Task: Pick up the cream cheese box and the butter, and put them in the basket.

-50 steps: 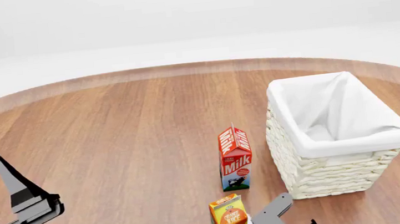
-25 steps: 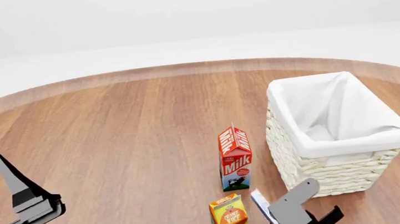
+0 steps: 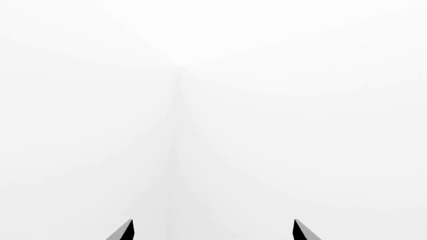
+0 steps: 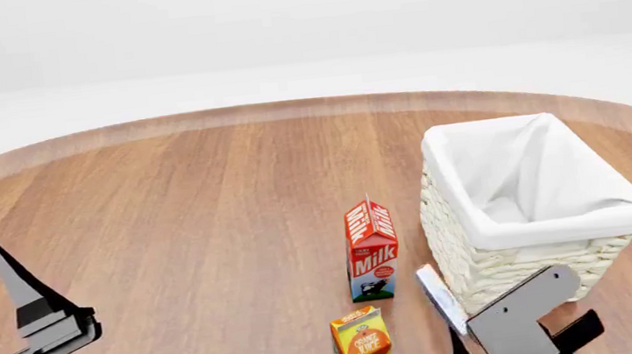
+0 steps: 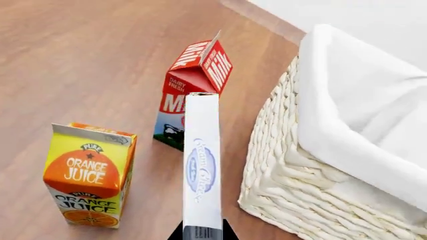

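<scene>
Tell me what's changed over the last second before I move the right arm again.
The right gripper, shut on the cream cheese box, has risen from beside the orange juice carton and shifted right toward the basket. The box now stands clear of the table, edge-on. The left gripper, milk carton, juice carton and basket have stayed put.

Simulated test scene rather than a real room, featureless white walls and floor, bare round wooden table (image 4: pixel 178 209), staged groceries at 5 o'clock: milk carton (image 4: pixel 372 249), orange juice carton (image 4: pixel 362 346), white wicker basket (image 4: pixel 503 276)
</scene>
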